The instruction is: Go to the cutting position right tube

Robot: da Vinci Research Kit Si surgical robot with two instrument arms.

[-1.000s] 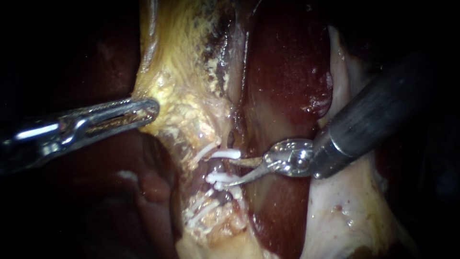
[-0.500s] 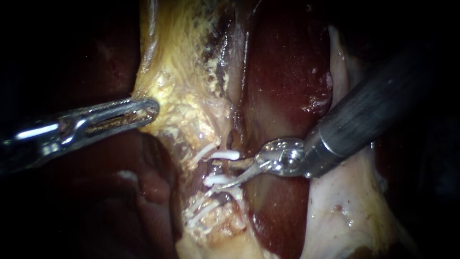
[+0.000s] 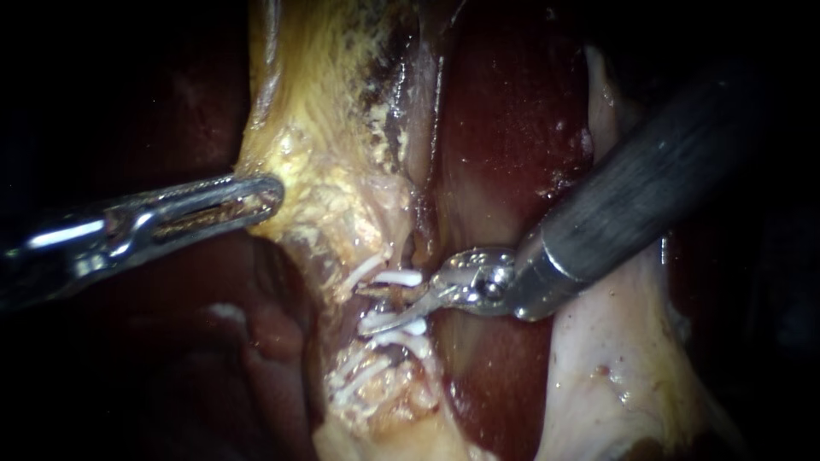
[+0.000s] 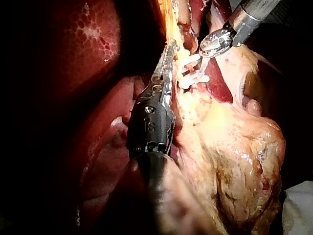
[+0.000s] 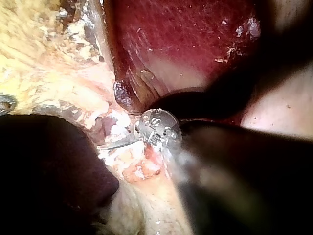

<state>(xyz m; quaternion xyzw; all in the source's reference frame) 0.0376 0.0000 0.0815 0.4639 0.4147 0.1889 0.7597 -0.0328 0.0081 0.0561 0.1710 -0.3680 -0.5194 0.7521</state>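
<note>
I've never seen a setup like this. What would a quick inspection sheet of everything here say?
Surface: dark red liver with yellowish fatty tissue lying over it.
Job's things: a clipped tube crossed by several white clips, above and below the blades.
Clutter: nothing seen.
Instruments: the right instrument has its jaws, two thin blades, open with the tube between them, in the gap between clips. The left instrument has its tip at the edge of the yellowish tissue, apart from the clips.
Cables: nothing seen.
Surroundings: mostly dark, with a pale patch, perhaps cloth, at the edge of the left wrist view.
</note>
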